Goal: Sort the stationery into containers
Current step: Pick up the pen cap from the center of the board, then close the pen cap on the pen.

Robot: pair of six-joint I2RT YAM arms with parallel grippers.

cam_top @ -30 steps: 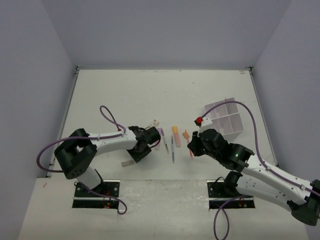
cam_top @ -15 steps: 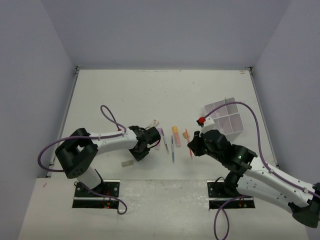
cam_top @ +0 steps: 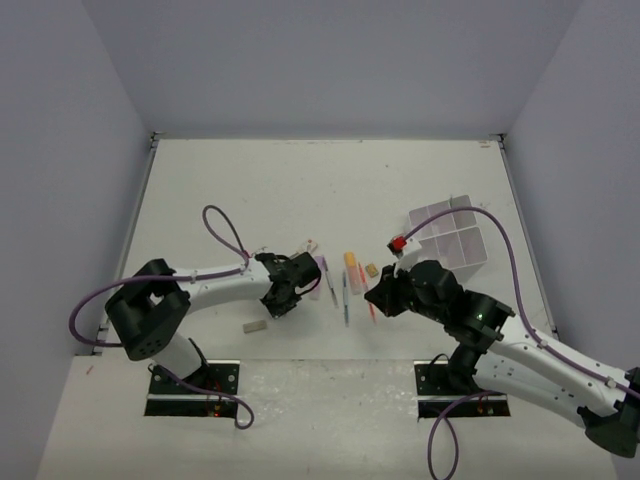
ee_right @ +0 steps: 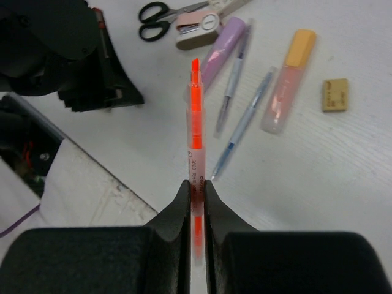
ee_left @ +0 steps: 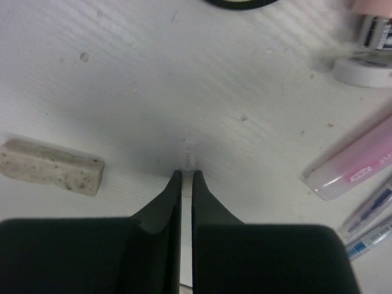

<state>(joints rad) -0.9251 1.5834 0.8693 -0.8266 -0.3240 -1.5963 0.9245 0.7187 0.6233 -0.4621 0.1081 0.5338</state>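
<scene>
My right gripper [ee_right: 195, 187] is shut on an orange marker [ee_right: 195, 122], which sticks out ahead of the jaws above the table. Past it lie black-handled scissors [ee_right: 160, 11], a purple marker [ee_right: 222, 50], two thin pens [ee_right: 245, 122], a pink marker with an orange cap [ee_right: 288, 86] and a tan eraser [ee_right: 335, 95]. My left gripper [ee_left: 187, 174] is down at the table, shut, with only a small whitish bit showing past the tips. A grey eraser [ee_left: 52, 166] lies to its left. The white divided tray [cam_top: 450, 235] sits at the right.
A pink marker [ee_left: 355, 165] and blue pens [ee_left: 373, 214] lie right of my left gripper, with a small pink stapler beyond them. It rests beside the scissors. The left arm [cam_top: 215, 285] stretches toward the middle row of items.
My left gripper's jaws have closed. My right gripper has shifted left and nearer with the orange marker, uncovering the tan eraser.
</scene>
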